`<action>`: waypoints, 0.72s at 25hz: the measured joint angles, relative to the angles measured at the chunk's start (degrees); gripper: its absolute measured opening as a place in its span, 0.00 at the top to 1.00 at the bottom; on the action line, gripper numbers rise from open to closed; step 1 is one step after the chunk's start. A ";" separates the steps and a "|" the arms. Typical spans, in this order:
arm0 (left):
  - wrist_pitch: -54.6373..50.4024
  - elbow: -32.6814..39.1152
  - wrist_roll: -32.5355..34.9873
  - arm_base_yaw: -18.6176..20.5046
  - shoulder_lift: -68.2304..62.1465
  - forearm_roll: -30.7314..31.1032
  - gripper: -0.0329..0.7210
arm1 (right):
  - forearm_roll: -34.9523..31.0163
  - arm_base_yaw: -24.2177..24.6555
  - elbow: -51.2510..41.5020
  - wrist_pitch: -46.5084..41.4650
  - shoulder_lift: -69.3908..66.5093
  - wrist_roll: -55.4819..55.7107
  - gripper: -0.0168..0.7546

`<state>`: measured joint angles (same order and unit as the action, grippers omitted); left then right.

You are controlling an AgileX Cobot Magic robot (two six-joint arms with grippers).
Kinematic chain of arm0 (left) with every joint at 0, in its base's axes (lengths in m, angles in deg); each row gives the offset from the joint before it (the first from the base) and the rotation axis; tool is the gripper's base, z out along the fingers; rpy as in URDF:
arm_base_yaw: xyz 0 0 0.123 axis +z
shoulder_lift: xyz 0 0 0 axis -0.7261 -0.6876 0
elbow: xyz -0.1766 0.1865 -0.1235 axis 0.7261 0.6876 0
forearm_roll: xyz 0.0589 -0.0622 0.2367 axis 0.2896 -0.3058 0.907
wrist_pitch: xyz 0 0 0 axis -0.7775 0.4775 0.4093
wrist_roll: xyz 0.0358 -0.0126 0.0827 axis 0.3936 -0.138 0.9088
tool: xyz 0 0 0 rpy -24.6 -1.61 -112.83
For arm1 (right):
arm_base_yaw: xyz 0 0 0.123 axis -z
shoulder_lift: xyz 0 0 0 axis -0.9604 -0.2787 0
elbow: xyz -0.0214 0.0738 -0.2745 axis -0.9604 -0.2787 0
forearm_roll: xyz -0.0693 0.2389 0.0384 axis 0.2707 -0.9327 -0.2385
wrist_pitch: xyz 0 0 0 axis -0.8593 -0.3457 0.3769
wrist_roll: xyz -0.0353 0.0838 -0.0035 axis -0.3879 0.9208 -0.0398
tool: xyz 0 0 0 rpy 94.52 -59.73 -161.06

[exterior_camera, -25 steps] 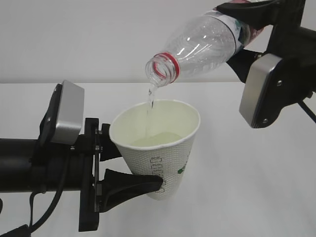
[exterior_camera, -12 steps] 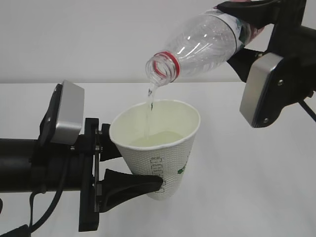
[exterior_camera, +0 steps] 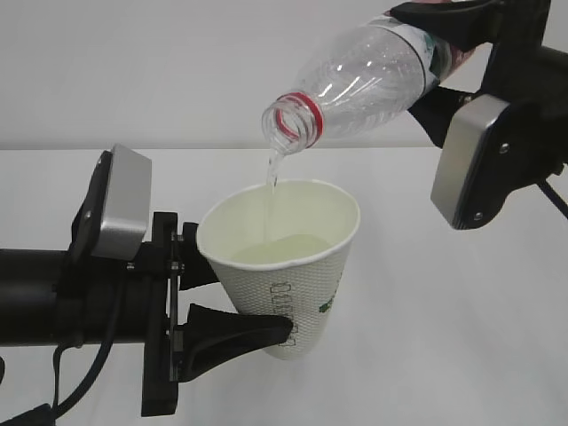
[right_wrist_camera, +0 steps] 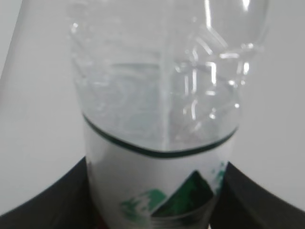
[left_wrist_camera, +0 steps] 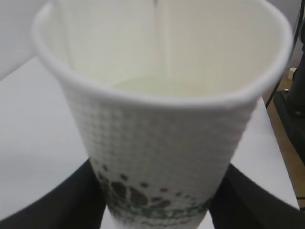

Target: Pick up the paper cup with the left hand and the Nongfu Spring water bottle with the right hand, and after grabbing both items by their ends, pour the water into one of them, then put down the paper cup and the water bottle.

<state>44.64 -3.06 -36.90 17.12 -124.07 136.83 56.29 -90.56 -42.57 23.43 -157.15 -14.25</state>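
Water [exterior_camera: 269, 191] streaming from tilted bottle [exterior_camera: 364, 80] clamped in right gripper [exterior_camera: 444, 62], into cup [exterior_camera: 284, 266] clamped in left gripper [exterior_camera: 240, 302]

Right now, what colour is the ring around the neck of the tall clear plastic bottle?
Red. The ring on the tilted clear plastic bottle shows best in the exterior view.

Bright, flat, even light all round, barely a shadow for you to spot.

Your exterior view is sharp. The white tapered paper cup [left_wrist_camera: 162, 129] goes soft and mushy in the left wrist view, and the tall clear plastic bottle [right_wrist_camera: 159, 119] blurs too, with white glare streaks on its shoulder.
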 joint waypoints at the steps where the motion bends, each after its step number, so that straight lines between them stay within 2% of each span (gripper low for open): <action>1: 0.00 0.00 0.00 0.00 0.00 0.00 0.36 | 0.00 0.00 0.00 0.00 0.00 0.00 0.39; 18: 0.00 0.00 0.00 0.00 0.00 0.10 0.36 | -0.12 0.00 0.00 0.00 0.00 0.00 0.39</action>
<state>44.64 -3.06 -36.90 17.12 -124.07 136.93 56.17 -90.56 -42.57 23.43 -157.15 -14.25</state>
